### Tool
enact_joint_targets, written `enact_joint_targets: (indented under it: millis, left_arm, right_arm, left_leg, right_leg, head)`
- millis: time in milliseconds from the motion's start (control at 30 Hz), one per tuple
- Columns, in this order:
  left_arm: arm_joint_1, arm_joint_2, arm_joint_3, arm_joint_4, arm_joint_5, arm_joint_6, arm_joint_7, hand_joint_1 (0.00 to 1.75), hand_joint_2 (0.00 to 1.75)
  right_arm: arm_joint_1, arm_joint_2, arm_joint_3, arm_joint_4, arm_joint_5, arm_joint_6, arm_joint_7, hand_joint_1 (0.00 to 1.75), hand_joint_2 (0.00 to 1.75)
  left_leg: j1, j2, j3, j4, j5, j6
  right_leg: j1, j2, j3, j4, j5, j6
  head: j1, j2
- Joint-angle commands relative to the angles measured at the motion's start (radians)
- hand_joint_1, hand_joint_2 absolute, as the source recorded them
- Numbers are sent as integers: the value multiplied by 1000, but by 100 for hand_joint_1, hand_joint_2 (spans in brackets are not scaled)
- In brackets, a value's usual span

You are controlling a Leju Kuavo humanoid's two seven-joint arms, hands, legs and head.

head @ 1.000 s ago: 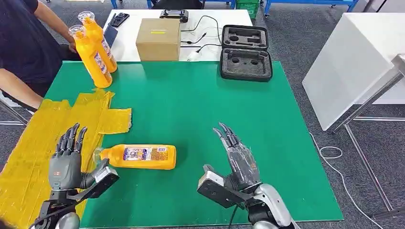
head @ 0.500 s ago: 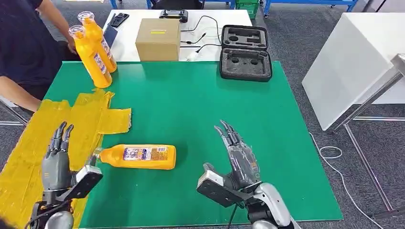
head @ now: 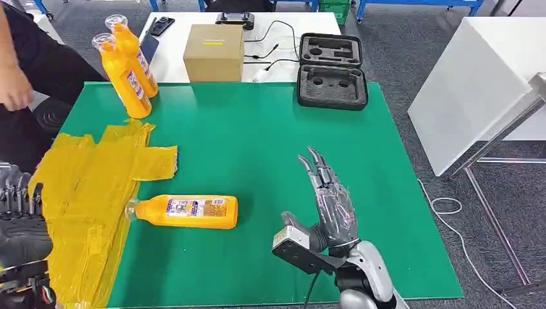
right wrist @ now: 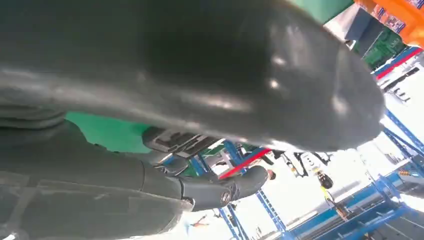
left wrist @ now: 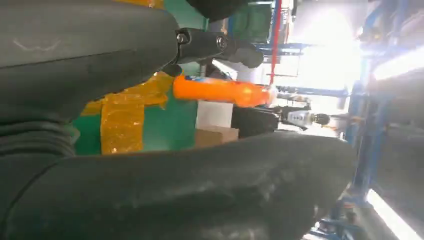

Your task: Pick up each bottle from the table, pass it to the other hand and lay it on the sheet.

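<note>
One orange plastic bottle (head: pixel 187 212) flat on the green table mat (head: pixel 257 148), cap on the yellow taped sheet (head: pixel 96 187), between empty, spread-fingered left hand (head: pixel 19 222) and right hand (head: pixel 328 199).

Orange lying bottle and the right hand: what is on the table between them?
Nothing: the head view shows bare green mat between the orange lying bottle and right hand.

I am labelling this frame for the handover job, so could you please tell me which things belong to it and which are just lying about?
Belonging to the job:
- orange plastic bottle lying on its side
- two upright orange plastic bottles
- crinkled yellow sheet
- left robot hand
- right robot hand

Just lying about:
- brown cardboard box
- open black foam-lined case
</note>
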Motion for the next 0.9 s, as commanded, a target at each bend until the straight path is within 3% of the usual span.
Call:
enact_joint_targets:
  millis: [33, 233, 300, 367, 433, 500, 700, 900]
  left_arm:
    - [26, 14, 42, -47, -14, -3, 4, 0, 0]
    - [36, 26, 37, -52, -5, -16, 2, 0, 0]
    - [95, 54, 43, -93, 3, -60, -28, 0, 0]
    - [176, 68, 46, -147, 48, -174, -19, 0, 0]
    - [217, 52, 31, -182, 59, -246, -36, 0, 0]
    - [231, 25, -30, -215, 4, -260, -60, 0, 0]
    - [71, -13, -175, -181, -288, -122, -137, 0, 0]
    - [-161, -79, -284, -21, -333, -107, -61, 0, 0]
  right_arm:
    - [-7, 15, -23, 35, -5, -10, -7, 0, 0]
    - [-4, 12, -21, 29, -14, -30, -35, 0, 0]
    - [32, 5, -30, 1, -70, -92, -124, 0, 0]
    - [80, 9, -42, -48, -209, -157, -290, 0, 0]
    - [113, 21, -58, -97, -320, -166, -412, 0, 0]
    - [132, 33, -60, -122, -505, -100, -507, 0, 0]
    - [84, 56, -101, -52, -722, 25, -612, 0, 0]
    - [-110, 116, -122, 53, -778, 96, -636, 0, 0]
  left_leg:
    - [0, -1, 3, -1, -1, -3]
    - [0, 0, 2, -1, 0, -1]
    - [0, -1, 4, -2, 0, -3]
    - [0, 1, 3, -1, -1, -2]
    - [0, 2, 4, -1, -2, -2]
    - [-1, 1, 7, -2, -4, -3]
    - [-1, -5, 1, -1, 1, -2]
    - [-3, -4, -1, -1, 5, 0]
  right_leg:
    - [0, 2, 2, 0, 0, 0]
    - [0, 1, 2, -1, 0, 0]
    - [-1, 2, 4, -1, 0, -1]
    - [0, 3, 3, -1, 0, 0]
    - [0, 4, 3, 0, -1, 0]
    - [-1, 5, 5, 0, -4, 0]
    - [-1, -2, 2, -2, 0, 0]
    - [-3, -1, 0, -2, 5, 2]
  head:
    - [0, 0]
    - [0, 0]
    - [0, 0]
    - [0, 0]
    - [0, 0]
    - [0, 0]
    - [0, 0]
    - [0, 0]
